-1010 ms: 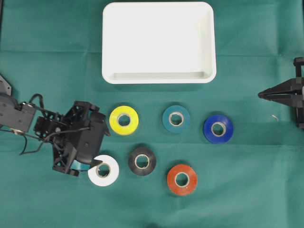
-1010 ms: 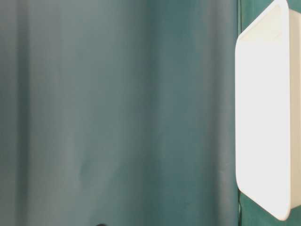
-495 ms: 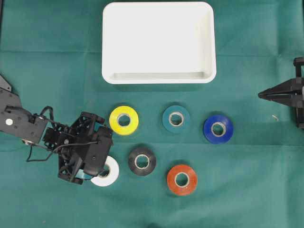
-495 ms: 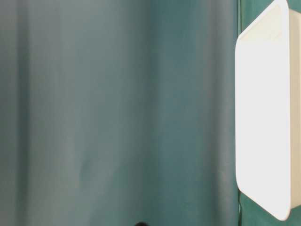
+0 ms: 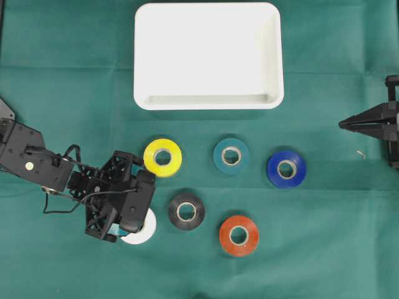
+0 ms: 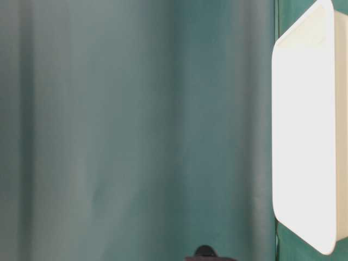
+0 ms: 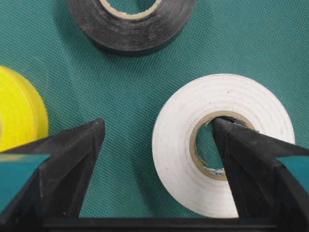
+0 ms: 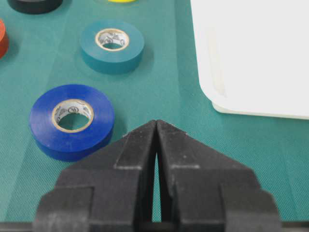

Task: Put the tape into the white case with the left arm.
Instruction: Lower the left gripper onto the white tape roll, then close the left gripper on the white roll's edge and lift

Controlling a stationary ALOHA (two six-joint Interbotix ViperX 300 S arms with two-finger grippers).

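White tape (image 5: 144,231) half hidden under spread left end effector (image 7: 157,130), one finger (image 7: 241,159) inside its core.

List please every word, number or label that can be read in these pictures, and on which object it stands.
No text can be read anywhere.
Blue tape roll: small dark print on the inner cardboard core, too small and blurred to read.
Teal tape roll: similar print on its core, also unreadable.
White case: no marking shows.
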